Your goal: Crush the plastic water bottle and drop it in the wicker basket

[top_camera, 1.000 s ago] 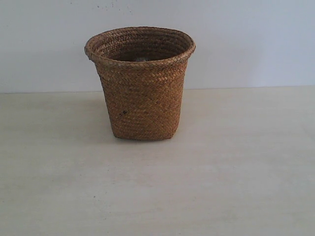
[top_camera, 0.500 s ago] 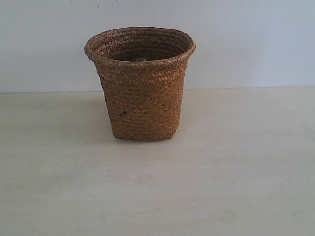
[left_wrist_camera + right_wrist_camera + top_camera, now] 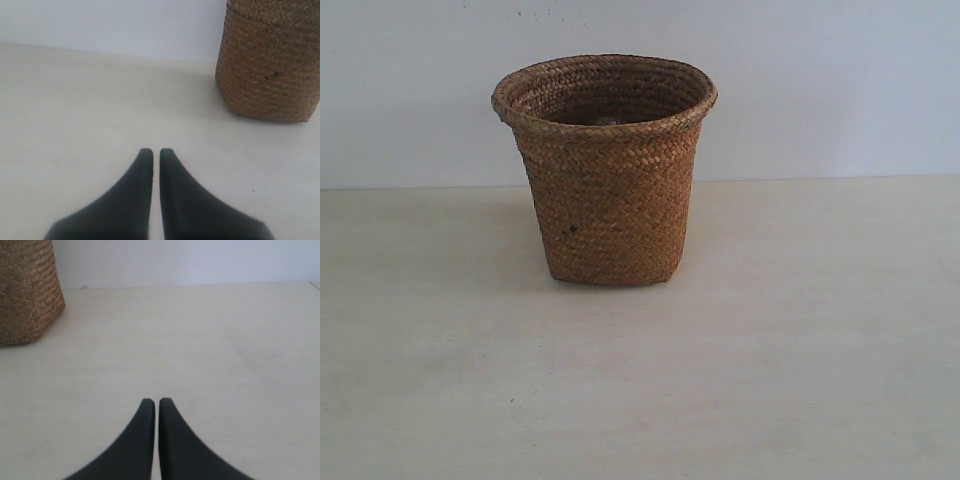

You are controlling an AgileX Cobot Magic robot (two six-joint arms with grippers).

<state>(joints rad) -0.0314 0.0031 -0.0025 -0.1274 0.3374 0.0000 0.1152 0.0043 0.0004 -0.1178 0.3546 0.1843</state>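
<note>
1. The basket stands upright on the table.
2. The left tool is pressed together, pinching nothing, near the basket.
3. The right tool is likewise pressed together, empty.

The wicker basket stands upright on the bench, a little left of centre and near its back edge, with a wall behind, the left fingers to the basket's left and the right fingers to its right, both apart from it.
</note>
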